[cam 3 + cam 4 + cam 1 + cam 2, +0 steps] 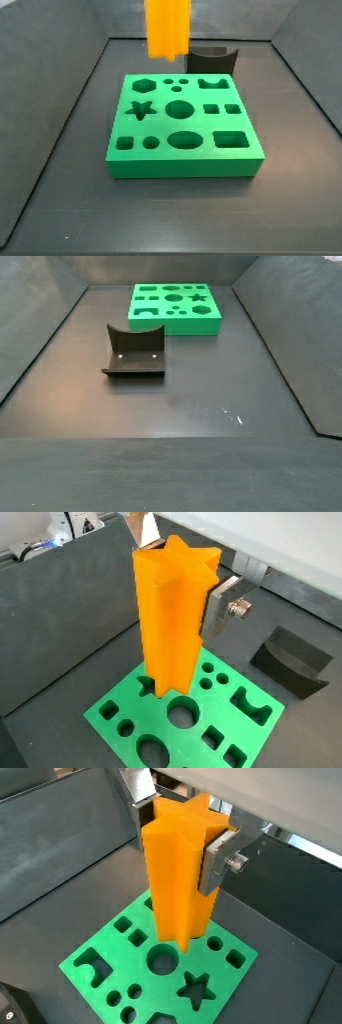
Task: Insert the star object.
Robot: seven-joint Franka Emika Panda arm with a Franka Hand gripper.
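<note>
The star object point(171, 612) is a tall orange ridged bar, and it stands upright between my gripper's jaws in both wrist views point(174, 883). My gripper point(181, 602) is shut on it, and one silver finger point(218, 866) presses against its side. In a side view the bar point(168, 28) hangs from the top edge, above the far side of the green block point(201, 160). The block has a star hole point(142, 110), also seen in a wrist view point(198, 990). The bar's lower end is above the block, clear of the holes. The bar and gripper are out of view in the side view showing the block point(174, 318) far away.
The dark fixture point(134, 351) stands on the black floor apart from the green block, just behind the block in a side view point(211, 57). It also shows in a wrist view point(294, 657). Dark walls point(80, 70) enclose the floor.
</note>
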